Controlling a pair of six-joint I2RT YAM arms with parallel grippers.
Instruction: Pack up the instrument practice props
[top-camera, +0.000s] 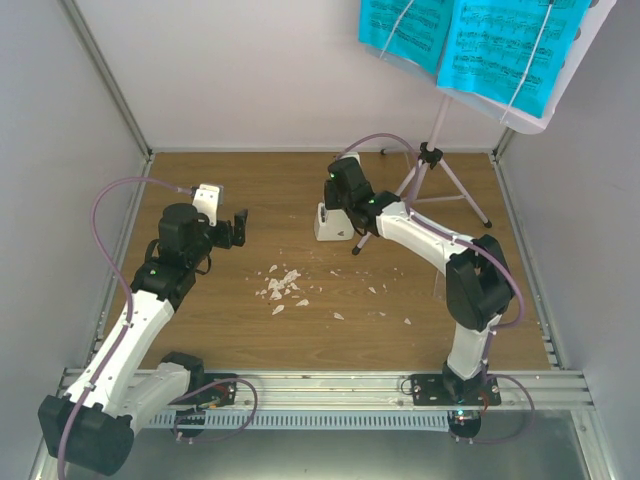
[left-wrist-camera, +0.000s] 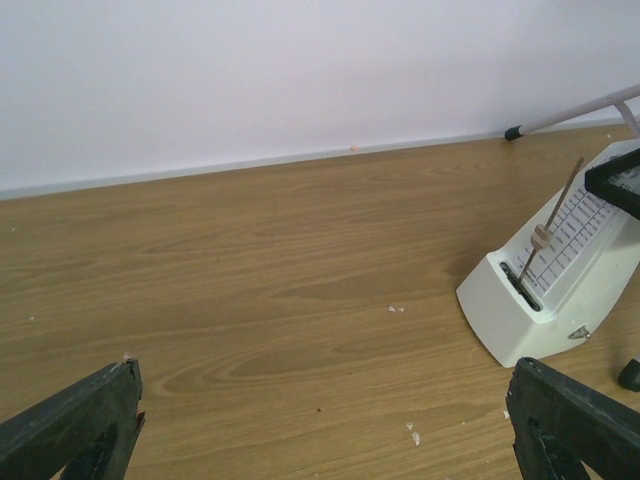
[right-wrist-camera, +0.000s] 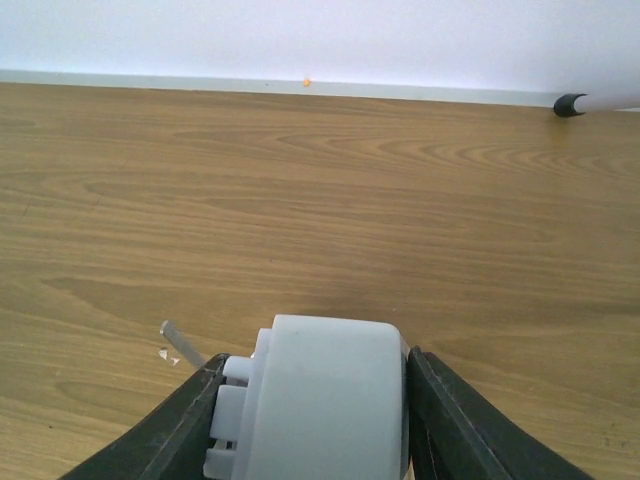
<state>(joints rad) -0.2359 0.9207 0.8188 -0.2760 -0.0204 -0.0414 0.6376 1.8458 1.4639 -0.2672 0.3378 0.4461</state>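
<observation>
On wood table (top-camera: 280, 180), crumbs (top-camera: 280, 285), white walls (top-camera: 250, 70), left fingers (left-wrist-camera: 80, 420) apart, right fingers (right-wrist-camera: 170, 430) clamping metronome (right-wrist-camera: 330, 400)

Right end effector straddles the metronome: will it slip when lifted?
The small white plastic pyramid metronome looks smooth and tapered, so it may slide from the right end effector. Its thin protruding pendulum rod seems easily bent.
</observation>
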